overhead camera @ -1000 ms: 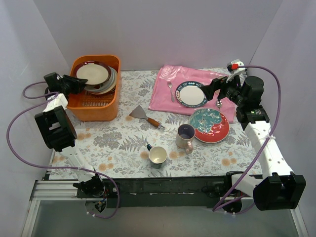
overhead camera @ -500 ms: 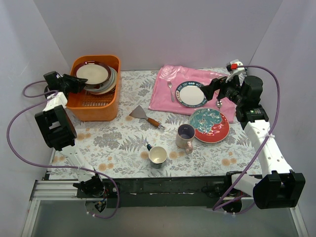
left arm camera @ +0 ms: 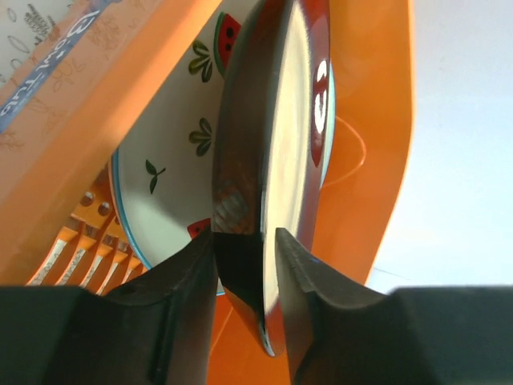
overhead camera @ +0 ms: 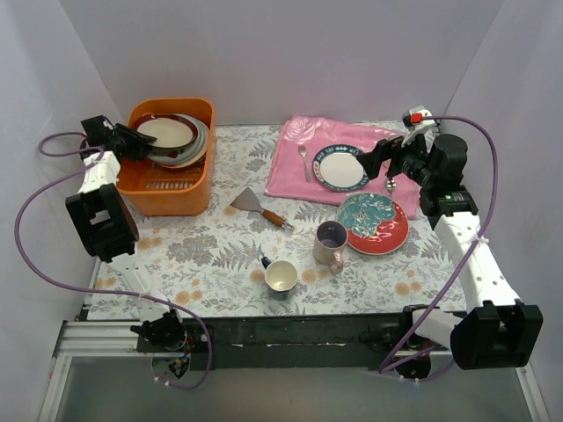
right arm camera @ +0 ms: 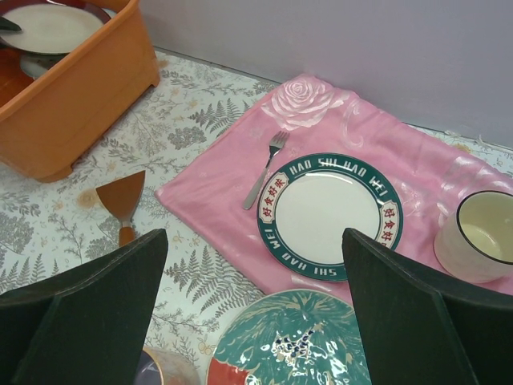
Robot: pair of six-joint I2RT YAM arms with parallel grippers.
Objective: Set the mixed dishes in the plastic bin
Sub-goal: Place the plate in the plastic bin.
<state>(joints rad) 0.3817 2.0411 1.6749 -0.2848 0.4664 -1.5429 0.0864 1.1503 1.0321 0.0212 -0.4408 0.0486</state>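
Note:
The orange plastic bin [overhead camera: 167, 199] stands at the back left and holds a stack of dishes. On top leans a dark-red-rimmed cream plate [overhead camera: 167, 132]. My left gripper [overhead camera: 130, 141] reaches in over the bin's left wall. In the left wrist view its jaws [left arm camera: 244, 237] straddle that plate's rim [left arm camera: 240, 168], slackly, with a sliver of gap on one side. Behind it lies a white plate with red fruit marks [left arm camera: 172, 160]. My right gripper [overhead camera: 371, 163] hangs open and empty over the pink cloth. A red-rimmed teal plate [overhead camera: 372, 222] and a lilac mug [overhead camera: 331, 243] sit mid-right.
A plate with a lettered dark rim [overhead camera: 341, 168] and a fork [overhead camera: 303, 158] lie on the pink cloth [overhead camera: 299, 171]. A pale mug [right arm camera: 481, 233] stands at the cloth's right. A spatula [overhead camera: 259, 207] lies mid-table, and a cream mug with a dark handle [overhead camera: 281, 277] stands near the front.
My left gripper has shifted slightly and its jaws have loosened on the plate's rim. The right arm has not moved.

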